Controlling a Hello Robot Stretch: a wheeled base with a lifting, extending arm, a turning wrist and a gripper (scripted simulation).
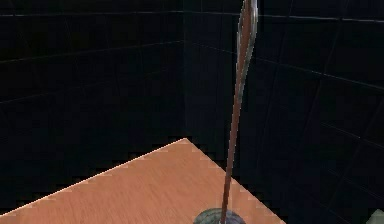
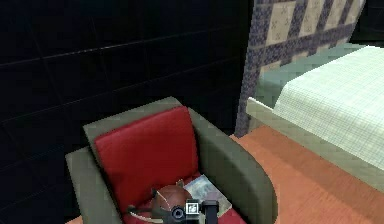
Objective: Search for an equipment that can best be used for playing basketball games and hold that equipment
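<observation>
A brownish-orange ball (image 2: 172, 193) that looks like a basketball lies on the red seat of an armchair (image 2: 120, 150) with an olive-green frame, low in the arm side view. The gripper (image 2: 150, 210) shows at the bottom edge, its dark body and thin fingers right at the ball, with one small white square (image 2: 190, 210) just to the right of it. I cannot tell whether the gripper touches the ball or holds anything, as the ball rests on the seat behind it.
A flat printed paper (image 2: 210, 187) lies on the seat beside the ball. A bed (image 2: 330, 100) with a pale cover stands at the right, before a patterned wall (image 2: 290, 30). In the forward view a thin lamp pole (image 1: 238, 110) rises from a round base on wooden floor (image 1: 150, 190), dark walls behind.
</observation>
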